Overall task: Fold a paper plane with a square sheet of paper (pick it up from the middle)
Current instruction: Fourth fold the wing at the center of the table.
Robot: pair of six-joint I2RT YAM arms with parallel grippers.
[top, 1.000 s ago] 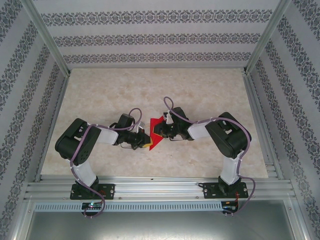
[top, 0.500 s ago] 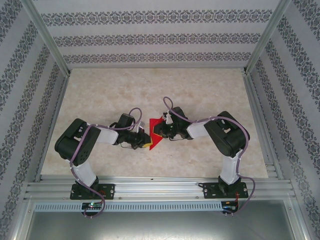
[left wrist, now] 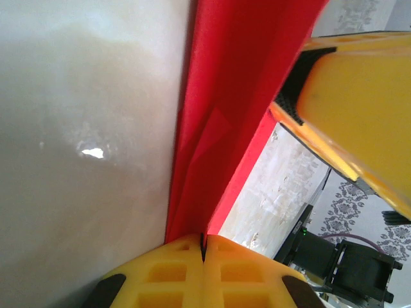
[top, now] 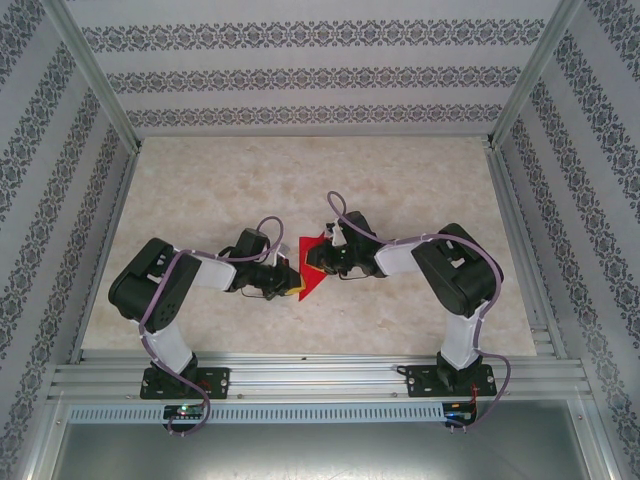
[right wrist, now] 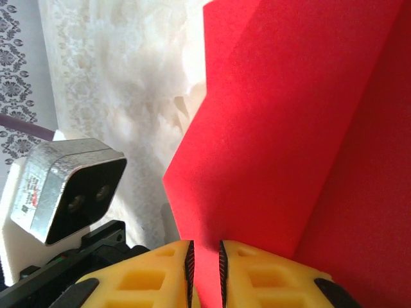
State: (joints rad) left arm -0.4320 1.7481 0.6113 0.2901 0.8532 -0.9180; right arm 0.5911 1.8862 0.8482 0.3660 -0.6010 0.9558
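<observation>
**A:** Where was the red paper [top: 318, 282]?

**B:** It was lying between the two arms, on the middle of the tabletop [top: 420, 180], and already creased into layers. The left gripper [left wrist: 203, 246] was clamped tight on one folded edge, its pads meeting with the sheet caught between them. The right gripper [right wrist: 204, 256] was part open at another edge. Its jaws stood a little apart with red layers showing through the gap, so I wouldn't call that a grip, though the contact itself was hard to make out.

**A:** How would it handle?

**B:** Light and limp, I'd judge. It was thin stock that would sag, crumple or tear if the arms pulled apart. It would be better held along a crease, where the layers stiffen it, than at a loose corner.

**A:** And the surroundings?

**B:** The top was pale, marbled and faintly glossy, probably slick under paper. There was striped patterned wallpaper [top: 300, 80] on three sides and aluminium rails [top: 320, 380] along the near edge.
</observation>
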